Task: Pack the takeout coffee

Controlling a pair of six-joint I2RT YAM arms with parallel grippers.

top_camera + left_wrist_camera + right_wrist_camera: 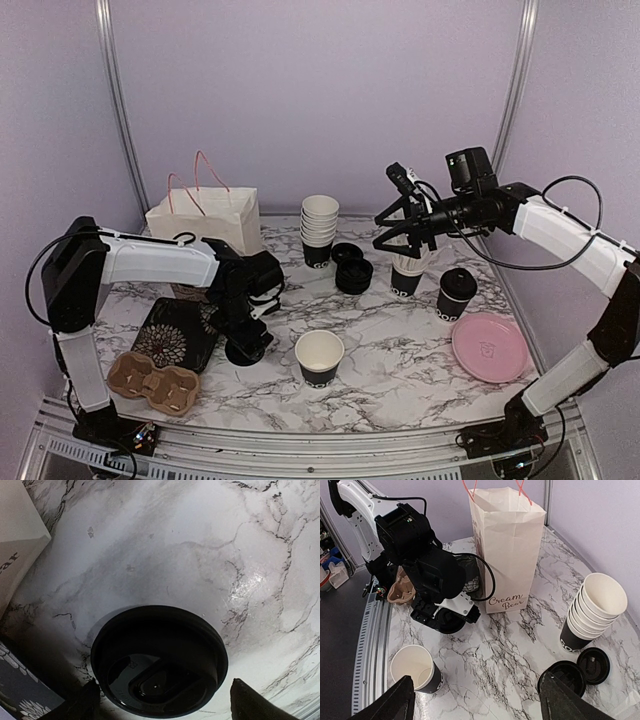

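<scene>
A lidded black takeout coffee cup (457, 293) stands at the right, beside the pink plate. An open black cup (319, 357) with white lining and no lid stands front centre; it also shows in the right wrist view (415, 670). My left gripper (246, 344) is low over the table, open, with its fingers either side of a loose black lid (159, 660) that lies flat on the marble. In the left wrist view my left gripper (162, 692) has a gap at the right finger. My right gripper (392, 228) is open and empty, high above the table (477, 705).
A cream paper bag (205, 220) stands back left. A stack of nested cups (319, 230), loose black lids (350, 268) and a cup of straws (407, 272) sit mid-table. A pink plate (490, 347), brown cup carrier (152, 380) and patterned black tray (175, 330) lie in front.
</scene>
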